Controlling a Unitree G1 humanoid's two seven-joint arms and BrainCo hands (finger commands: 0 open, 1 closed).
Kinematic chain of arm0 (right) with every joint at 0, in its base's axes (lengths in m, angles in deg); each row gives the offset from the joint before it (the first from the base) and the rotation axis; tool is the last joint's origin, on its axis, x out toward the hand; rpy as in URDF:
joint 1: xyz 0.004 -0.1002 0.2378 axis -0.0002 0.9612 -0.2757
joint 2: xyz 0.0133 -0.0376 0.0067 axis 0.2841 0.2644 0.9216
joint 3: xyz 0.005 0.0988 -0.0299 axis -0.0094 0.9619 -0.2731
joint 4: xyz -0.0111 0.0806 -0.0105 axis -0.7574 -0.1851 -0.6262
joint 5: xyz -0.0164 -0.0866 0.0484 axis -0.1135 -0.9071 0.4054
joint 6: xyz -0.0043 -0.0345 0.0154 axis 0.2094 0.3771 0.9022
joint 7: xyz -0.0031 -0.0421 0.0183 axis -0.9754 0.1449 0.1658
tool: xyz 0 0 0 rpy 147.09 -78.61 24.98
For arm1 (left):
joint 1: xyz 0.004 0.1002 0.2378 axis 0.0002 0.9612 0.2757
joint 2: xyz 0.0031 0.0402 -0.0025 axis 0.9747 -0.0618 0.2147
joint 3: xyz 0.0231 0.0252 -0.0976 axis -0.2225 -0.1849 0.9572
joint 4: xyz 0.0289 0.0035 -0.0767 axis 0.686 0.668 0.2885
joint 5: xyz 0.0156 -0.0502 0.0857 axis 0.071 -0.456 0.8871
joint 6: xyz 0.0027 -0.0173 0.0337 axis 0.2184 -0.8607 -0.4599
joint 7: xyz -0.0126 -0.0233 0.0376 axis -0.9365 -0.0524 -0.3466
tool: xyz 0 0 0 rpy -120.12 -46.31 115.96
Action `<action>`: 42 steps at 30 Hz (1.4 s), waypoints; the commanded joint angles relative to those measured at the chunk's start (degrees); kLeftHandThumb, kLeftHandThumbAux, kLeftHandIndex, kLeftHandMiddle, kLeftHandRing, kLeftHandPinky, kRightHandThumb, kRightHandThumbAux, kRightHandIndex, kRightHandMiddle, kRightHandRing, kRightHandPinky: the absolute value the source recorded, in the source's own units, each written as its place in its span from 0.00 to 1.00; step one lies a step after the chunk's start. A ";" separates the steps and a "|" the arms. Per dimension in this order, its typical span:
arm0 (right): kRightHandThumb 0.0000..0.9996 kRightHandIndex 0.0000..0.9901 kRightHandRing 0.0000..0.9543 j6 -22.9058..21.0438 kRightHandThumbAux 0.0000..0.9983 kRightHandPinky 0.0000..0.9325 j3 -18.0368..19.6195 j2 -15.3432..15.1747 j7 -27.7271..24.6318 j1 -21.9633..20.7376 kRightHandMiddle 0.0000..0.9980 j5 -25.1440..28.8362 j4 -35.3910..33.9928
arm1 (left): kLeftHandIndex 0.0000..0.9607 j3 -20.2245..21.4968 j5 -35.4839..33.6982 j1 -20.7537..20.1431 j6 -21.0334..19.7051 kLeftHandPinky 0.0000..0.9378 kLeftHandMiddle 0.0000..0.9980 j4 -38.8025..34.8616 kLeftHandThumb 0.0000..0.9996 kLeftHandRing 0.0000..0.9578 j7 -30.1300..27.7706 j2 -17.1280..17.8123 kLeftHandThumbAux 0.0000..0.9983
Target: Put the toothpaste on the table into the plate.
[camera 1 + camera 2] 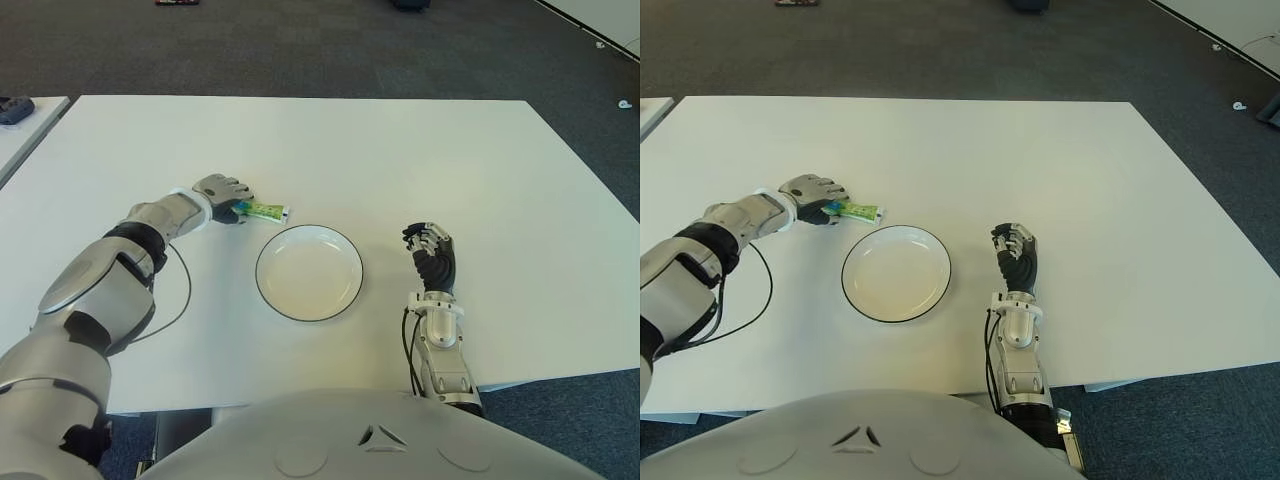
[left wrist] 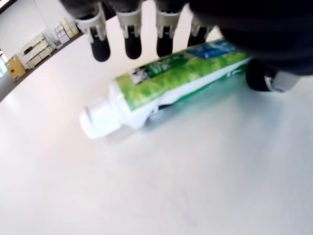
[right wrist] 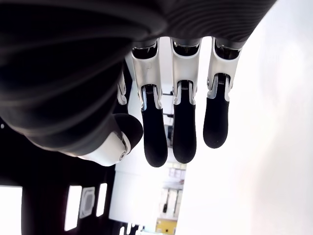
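Just under the left hand [image 1: 222, 194], the green and white toothpaste tube [image 1: 264, 211] lies flat on the white table [image 1: 400, 150], its white cap end sticking out past the fingertips [image 2: 101, 49]. Those fingers arch over the tube's far end with the thumb on the other side, but they have not closed on it. Beyond the cap sits the round white plate with a dark rim [image 1: 309, 272]. Past the plate's other side, the right hand [image 1: 430, 253] shows with relaxed fingers, holding nothing.
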State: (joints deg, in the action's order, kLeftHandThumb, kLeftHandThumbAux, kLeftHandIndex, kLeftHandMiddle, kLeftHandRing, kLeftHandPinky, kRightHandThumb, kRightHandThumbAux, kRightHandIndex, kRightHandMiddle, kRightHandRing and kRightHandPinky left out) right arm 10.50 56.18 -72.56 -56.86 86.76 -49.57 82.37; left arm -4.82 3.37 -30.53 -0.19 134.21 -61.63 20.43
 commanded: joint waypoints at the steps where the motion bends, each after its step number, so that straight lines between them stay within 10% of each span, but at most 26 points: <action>1: 0.70 0.43 0.49 -0.97 0.73 0.50 -0.04 0.18 0.10 0.26 0.49 -0.39 -0.08 | 0.00 -0.91 0.02 1.38 0.22 0.00 0.00 1.30 0.51 0.00 -3.00 -1.74 0.18; 14: 0.70 0.43 0.49 -0.91 0.73 0.51 -0.03 0.15 -0.06 0.38 0.50 -0.22 -0.22 | 0.00 -0.68 -0.36 2.20 -1.75 0.06 0.00 0.29 0.50 0.00 -2.53 -2.57 0.25; 30: 0.70 0.43 0.48 -1.35 0.73 0.50 0.18 0.22 -0.25 0.71 0.49 0.20 -0.76 | 0.44 -1.97 1.81 5.09 -1.03 0.85 0.72 0.99 0.70 0.77 23.12 -2.06 0.67; 42: 0.70 0.43 0.49 -2.09 0.73 0.52 0.26 0.09 -0.04 0.63 0.50 -0.07 -1.04 | 0.46 -2.06 0.78 5.46 -1.15 0.95 0.84 3.37 0.72 0.90 27.95 -3.00 0.70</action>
State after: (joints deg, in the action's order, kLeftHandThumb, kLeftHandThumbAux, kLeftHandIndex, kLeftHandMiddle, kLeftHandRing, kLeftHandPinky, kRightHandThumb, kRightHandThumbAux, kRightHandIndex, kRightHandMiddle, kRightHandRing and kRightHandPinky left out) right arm 9.26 56.29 -72.59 -56.91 87.18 -49.48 81.28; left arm -6.47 3.56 -26.08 -1.53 136.73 -34.63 18.01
